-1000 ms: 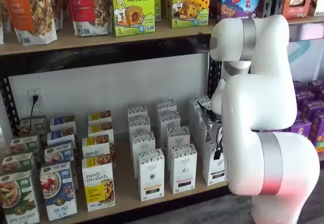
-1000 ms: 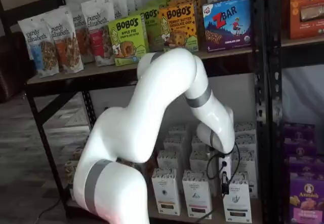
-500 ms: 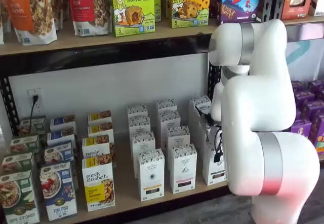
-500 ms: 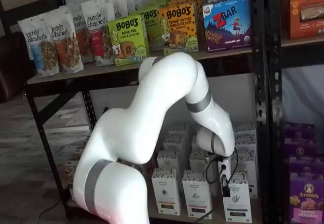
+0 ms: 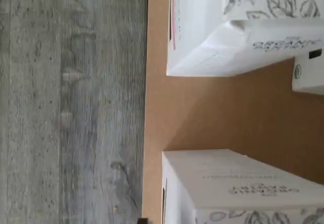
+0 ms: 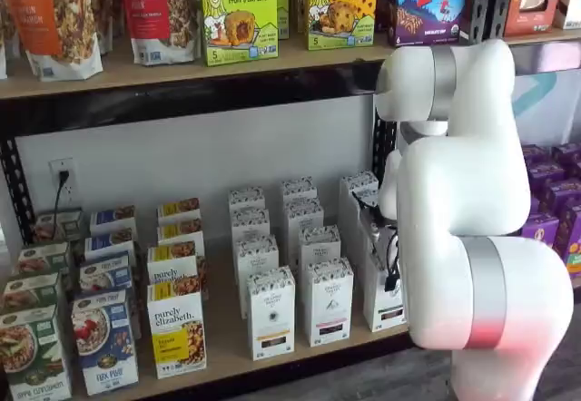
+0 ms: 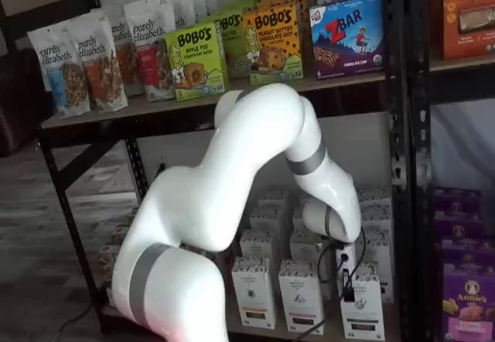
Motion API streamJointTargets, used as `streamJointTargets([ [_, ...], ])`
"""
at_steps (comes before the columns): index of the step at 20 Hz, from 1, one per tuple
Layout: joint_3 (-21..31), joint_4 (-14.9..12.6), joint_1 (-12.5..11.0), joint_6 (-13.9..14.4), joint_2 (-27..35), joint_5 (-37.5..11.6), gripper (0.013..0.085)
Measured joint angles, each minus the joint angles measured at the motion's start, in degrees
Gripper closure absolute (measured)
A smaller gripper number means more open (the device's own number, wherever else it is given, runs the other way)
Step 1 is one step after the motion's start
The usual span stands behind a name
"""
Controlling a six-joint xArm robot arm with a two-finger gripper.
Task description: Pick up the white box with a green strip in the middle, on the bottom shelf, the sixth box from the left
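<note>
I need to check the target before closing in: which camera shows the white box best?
A shelf view: the white box faces front, mostly unobstructed. The other shelf view hides part behind the arm. The wrist view shows only carton edges, and which is the target is unclear.

Bottom shelf (image 5: pixel 202 112): matt tan board, smooth like pressed wood, in a black painted metal frame (image 6: pixel 18 192); the white box (image 7: pixel 362 307) and its neighbours are matt printed cardboard. Arm (image 6: pixel 472 201): glossy white plastic shell with brushed grey metal-looking bands at the joints. Floor (image 5: pixel 71 102): grey wood-grain planks, dull finish; the granola bags (image 6: pixel 54 20) on the upper shelf look like slightly shiny plastic film.
</note>
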Motion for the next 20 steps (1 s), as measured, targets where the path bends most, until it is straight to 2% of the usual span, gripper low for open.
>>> streamJointTargets([
  [2, -0.29, -0.25, -0.06, 0.19, 0.11, 0.42, 0.029],
  [5, -0.49, -0.08, -0.03, 0.08, 0.18, 0.58, 0.029],
  [7, -0.5, 1.0, 0.11, -0.8, 0.18, 0.51, 0.029],
  [9, -0.45, 0.97, 0.15, -0.73, 0.1, 0.5, 0.037],
  [10, -0.33, 0.78, 0.15, -0.55, 0.02, 0.48, 0.037],
  [13, 0.76, 0.57, 0.1, -0.42, -0.58, -0.05, 0.045],
  [18, 4.46, -1.0, -0.17, 0.68, -2.6, -1.76, 0.045],
  [20, 7.16, -2.57, -0.33, 2.0, -4.23, -2.28, 0.045],
])
